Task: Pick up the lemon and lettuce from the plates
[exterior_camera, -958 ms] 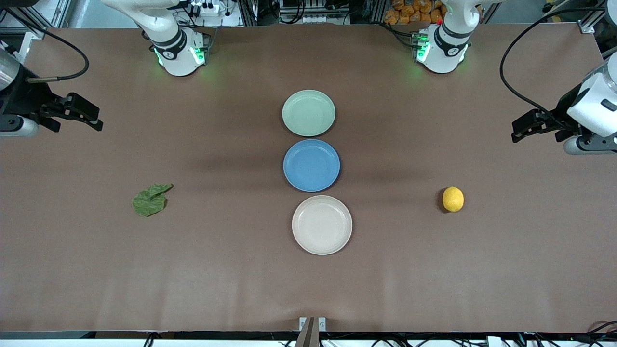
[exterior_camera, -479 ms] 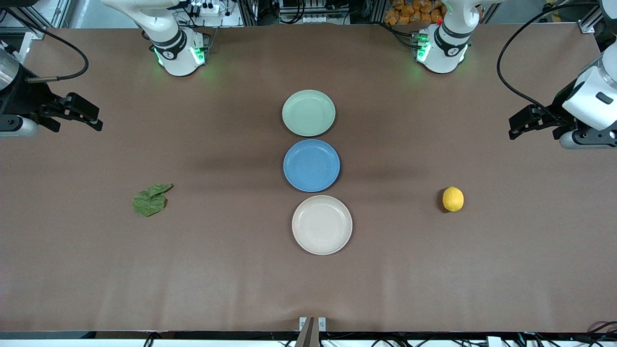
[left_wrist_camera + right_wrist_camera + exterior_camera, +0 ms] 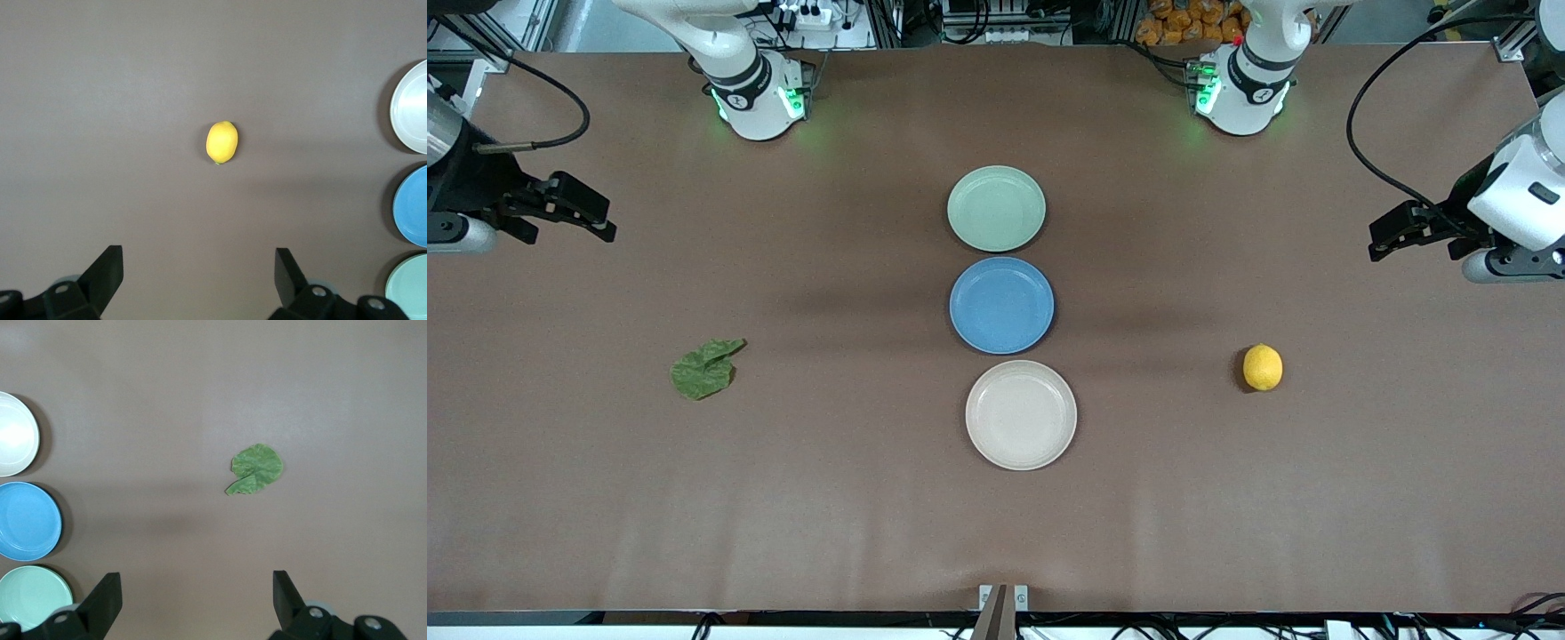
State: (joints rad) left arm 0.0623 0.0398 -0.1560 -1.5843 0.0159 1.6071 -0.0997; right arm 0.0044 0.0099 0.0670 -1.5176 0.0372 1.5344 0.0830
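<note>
The yellow lemon [image 3: 1263, 367] lies on the bare table toward the left arm's end, also seen in the left wrist view [image 3: 222, 142]. The green lettuce [image 3: 704, 370] lies flat on the table toward the right arm's end, also seen in the right wrist view [image 3: 255, 470]. The mint plate [image 3: 996, 208] and the beige plate [image 3: 1021, 414] are empty at the table's middle. My left gripper [image 3: 1385, 242] is open and empty, up over bare table at its end. My right gripper [image 3: 598, 224] is open and empty, up over bare table at its end.
A blue plate [image 3: 1001, 305], empty, sits between the mint and beige plates. The three plates form a line down the table's middle. Black cables hang by both arms near the table's ends.
The left arm's hand stayed nearly still at its end of the table. The right arm, lemon, lettuce and plates have not moved.
</note>
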